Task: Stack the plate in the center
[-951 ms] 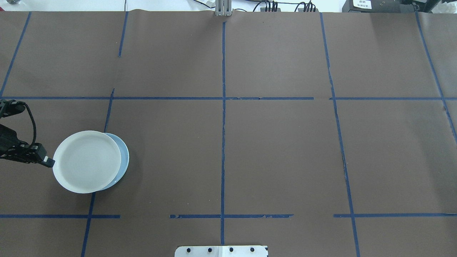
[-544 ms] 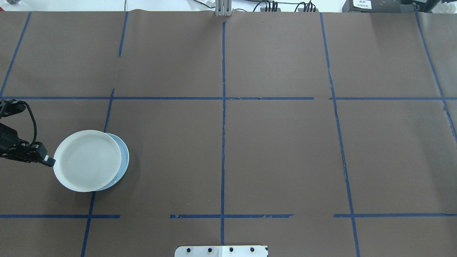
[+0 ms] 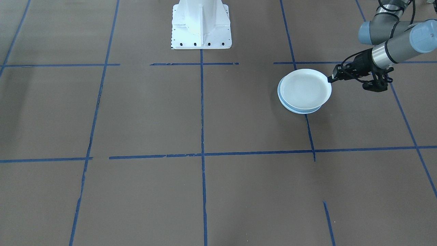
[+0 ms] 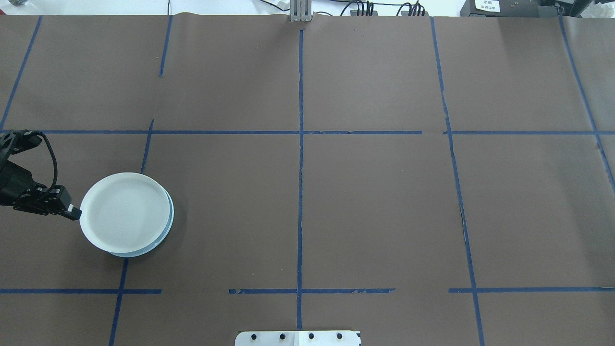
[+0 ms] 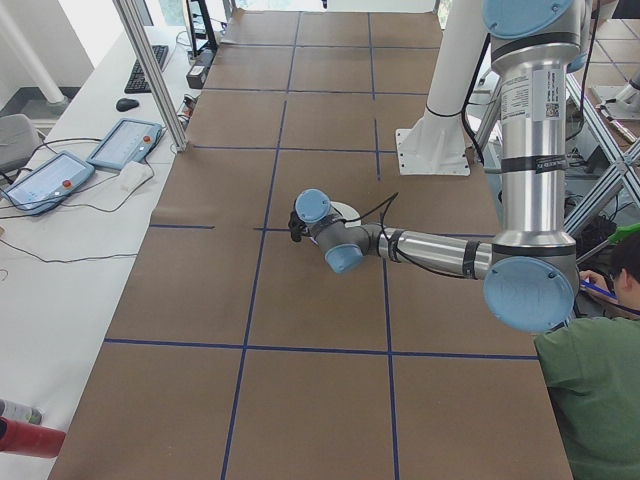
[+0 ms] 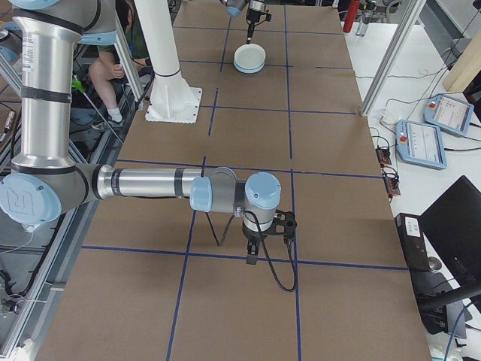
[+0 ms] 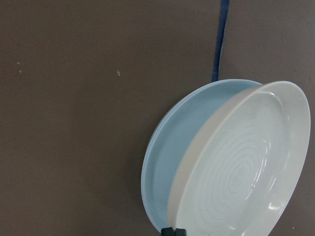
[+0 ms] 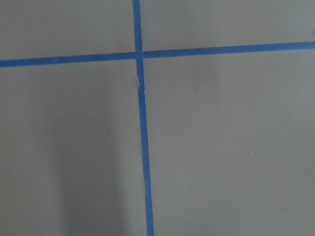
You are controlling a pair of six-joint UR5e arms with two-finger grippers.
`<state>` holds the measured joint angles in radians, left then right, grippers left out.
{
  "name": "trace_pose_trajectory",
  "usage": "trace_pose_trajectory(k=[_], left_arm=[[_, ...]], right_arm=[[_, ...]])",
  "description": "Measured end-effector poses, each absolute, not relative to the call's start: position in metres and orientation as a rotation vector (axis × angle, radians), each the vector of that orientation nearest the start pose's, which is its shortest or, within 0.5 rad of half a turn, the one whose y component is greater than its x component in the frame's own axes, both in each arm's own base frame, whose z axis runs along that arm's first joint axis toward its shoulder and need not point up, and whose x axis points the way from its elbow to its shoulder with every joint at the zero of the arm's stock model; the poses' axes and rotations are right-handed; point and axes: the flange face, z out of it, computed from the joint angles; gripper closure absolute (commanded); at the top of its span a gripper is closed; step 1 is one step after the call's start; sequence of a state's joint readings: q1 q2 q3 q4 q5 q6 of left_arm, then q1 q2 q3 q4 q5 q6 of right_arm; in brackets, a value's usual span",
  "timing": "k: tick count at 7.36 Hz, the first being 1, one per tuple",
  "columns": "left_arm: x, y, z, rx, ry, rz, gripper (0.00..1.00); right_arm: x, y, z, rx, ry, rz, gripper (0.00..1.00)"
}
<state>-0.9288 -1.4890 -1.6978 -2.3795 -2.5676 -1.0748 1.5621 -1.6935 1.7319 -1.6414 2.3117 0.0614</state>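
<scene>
2 plates are sitting on the brown table, stacked with a slight offset, in the robot's left half. The left gripper is clamping the near rim of the white plate, holding it tilted over the pale blue-grey plate, which is lying flat on the table, its edge showing beyond the white one. The right gripper is hanging point-down above a blue tape line; its opening cannot be judged.
</scene>
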Motion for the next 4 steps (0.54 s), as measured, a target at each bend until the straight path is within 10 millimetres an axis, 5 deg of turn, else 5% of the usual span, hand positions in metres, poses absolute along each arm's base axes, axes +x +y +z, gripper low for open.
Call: trace_pose_trajectory(k=[2, 4], left_arm=[[0.236, -0.402, 0.528, -0.188, 1.189, 0.041, 0.0], [0.205, -0.416, 0.53, -0.129, 1.189, -0.005, 0.0]], right_arm=[[0.062, -0.438, 0.646, -0.057, -0.739, 0.062, 0.0], [0.062, -0.438, 0.646, -0.057, -0.739, 0.062, 0.0]])
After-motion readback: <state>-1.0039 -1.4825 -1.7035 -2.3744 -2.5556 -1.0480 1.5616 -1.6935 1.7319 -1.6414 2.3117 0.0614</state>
